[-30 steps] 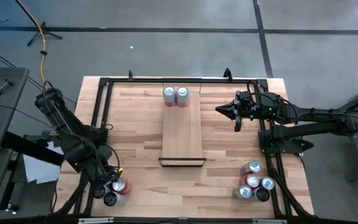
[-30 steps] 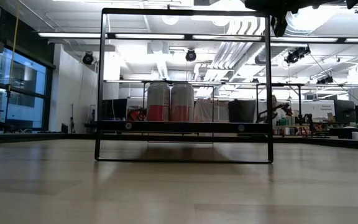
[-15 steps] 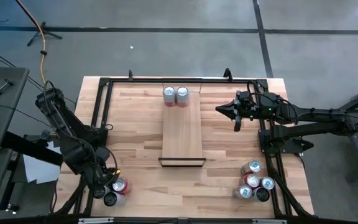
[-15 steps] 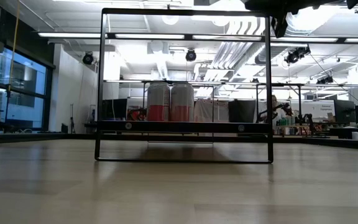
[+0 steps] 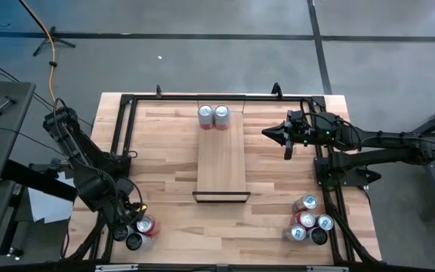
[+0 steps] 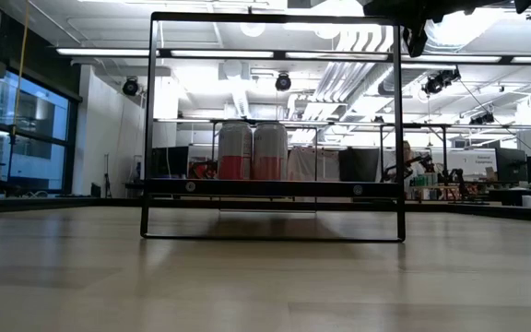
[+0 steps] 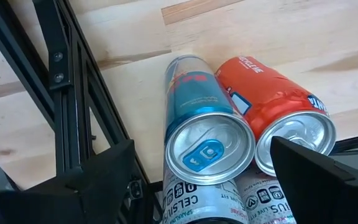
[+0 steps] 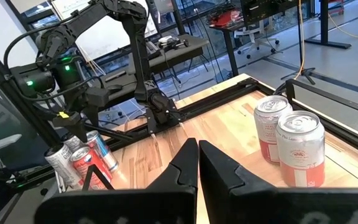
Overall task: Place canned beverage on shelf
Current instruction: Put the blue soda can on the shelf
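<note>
Hovering wide apart over blue can (image 7: 205, 134), left tool (image 7: 210, 180), right tool (image 8: 197, 163) together, empty.

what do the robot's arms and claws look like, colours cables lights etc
Both arms are matte black, built from jointed tubular links with black cables looped alongside. The left arm shows small yellow and red bits near its wrist. The right arm carries a green light near its wrist. The right claw tapers to a wedge.

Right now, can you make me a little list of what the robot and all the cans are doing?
cans on shelf: two cans upright, side by side at the far end of the shelf
left end effector: open, over the blue can in the near-left cluster
right end effector: shut, hovering right of the shelf, holding nothing
near-right cans: untouched cluster
</note>
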